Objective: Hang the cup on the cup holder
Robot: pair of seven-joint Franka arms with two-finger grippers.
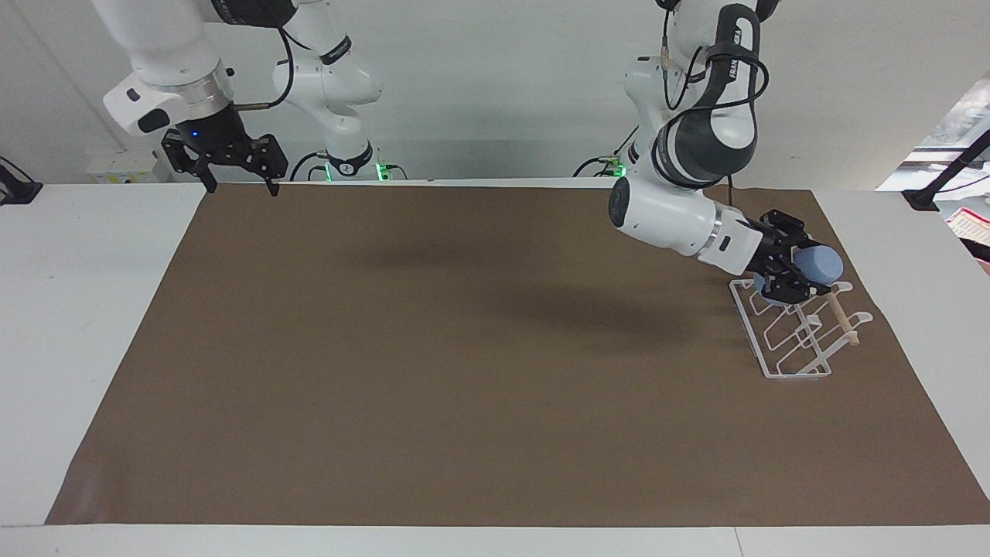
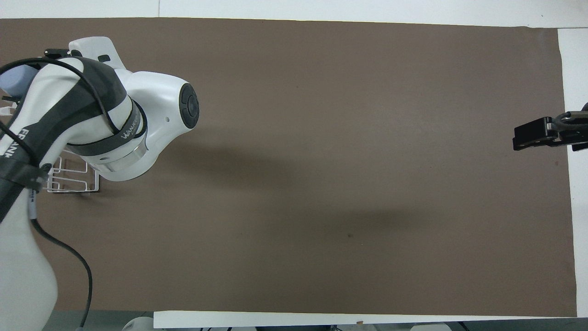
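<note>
My left gripper point(image 1: 804, 263) is shut on the light-blue cup point(image 1: 824, 265), which lies on its side in the air. It hangs over the end of the white wire cup holder point(image 1: 797, 375) farther from the robots, just above the wooden dowel point(image 1: 843, 321). Whether cup and rack touch I cannot tell. In the overhead view the left arm hides most of the cup point(image 2: 13, 80) and the cup holder point(image 2: 73, 189). My right gripper point(image 1: 240, 186) hangs open and holds nothing, over the mat's short edge on its own side; the overhead view catches only its tip point(image 2: 533, 137).
A brown mat point(image 1: 464, 371) covers most of the white table point(image 1: 69, 309). The cup holder stands on it at the left arm's end. Cables run along the left arm.
</note>
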